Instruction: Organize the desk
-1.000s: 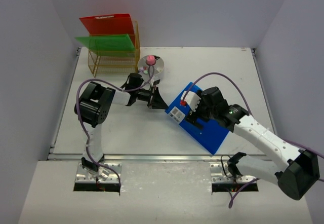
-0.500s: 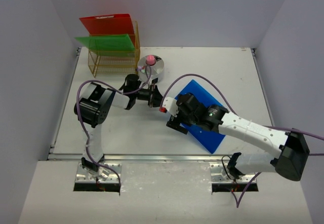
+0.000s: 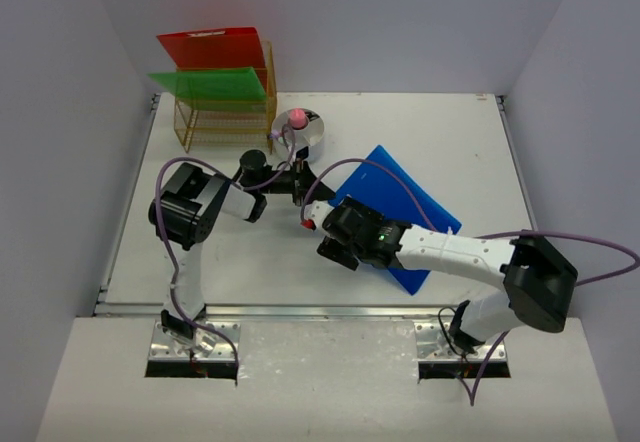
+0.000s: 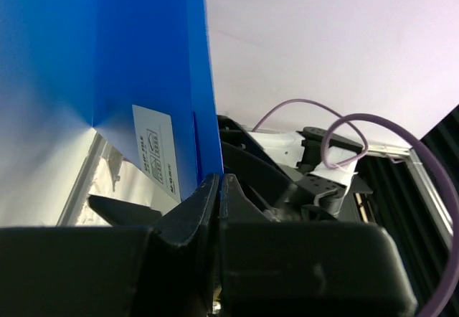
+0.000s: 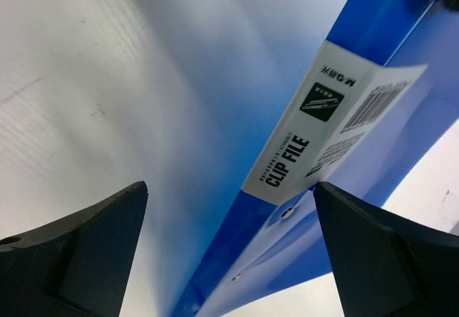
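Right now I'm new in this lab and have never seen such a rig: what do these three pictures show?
Two robot arms are bolted at the near edge of a white desk. One picture looks down from above; the other two come from cameras on each wrist. The left hand is shut on the edge of a blue clip file. The right hand is open, close to the same file. At the back, a gold wire rack holds a red folder and a green folder.

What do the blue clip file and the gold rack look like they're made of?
The blue clip file is likely thin plastic sheet, smooth and slightly glossy: it shows a soft sheen and carries a stuck-on paper label. The gold rack seems to be metal wire with a shiny gold finish: its walls are thin see-through grids.
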You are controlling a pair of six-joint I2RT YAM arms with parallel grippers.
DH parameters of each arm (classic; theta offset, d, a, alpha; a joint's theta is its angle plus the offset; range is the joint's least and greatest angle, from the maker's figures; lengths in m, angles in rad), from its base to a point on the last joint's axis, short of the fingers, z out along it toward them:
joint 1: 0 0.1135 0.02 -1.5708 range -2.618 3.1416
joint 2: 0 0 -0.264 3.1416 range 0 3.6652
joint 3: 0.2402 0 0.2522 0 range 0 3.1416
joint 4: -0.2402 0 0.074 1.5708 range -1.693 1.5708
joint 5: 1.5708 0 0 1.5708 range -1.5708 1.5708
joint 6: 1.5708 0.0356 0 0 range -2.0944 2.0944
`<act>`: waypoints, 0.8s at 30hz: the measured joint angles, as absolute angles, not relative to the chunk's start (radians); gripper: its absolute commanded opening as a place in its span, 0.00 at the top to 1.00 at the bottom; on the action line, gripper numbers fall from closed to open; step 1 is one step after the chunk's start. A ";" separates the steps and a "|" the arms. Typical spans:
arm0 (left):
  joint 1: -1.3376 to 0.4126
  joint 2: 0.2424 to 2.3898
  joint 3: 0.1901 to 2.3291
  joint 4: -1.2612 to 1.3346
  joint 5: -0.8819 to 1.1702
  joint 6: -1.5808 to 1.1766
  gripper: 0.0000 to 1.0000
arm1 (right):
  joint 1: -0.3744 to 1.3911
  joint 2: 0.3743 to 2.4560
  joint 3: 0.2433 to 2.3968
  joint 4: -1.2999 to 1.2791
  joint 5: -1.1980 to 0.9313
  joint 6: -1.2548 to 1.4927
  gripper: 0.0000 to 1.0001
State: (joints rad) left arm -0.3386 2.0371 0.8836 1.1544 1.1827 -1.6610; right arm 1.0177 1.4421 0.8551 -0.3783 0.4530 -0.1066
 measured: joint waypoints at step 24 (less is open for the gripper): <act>-0.331 1.969 0.810 1.214 1.253 -1.647 0.29 | 0.939 1.150 0.211 0.187 0.622 -0.578 1.00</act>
State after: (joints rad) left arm -0.3305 1.9691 0.8096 1.2144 1.2529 -1.6468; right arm 0.9385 1.1499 0.2114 0.1865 0.6224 -0.5779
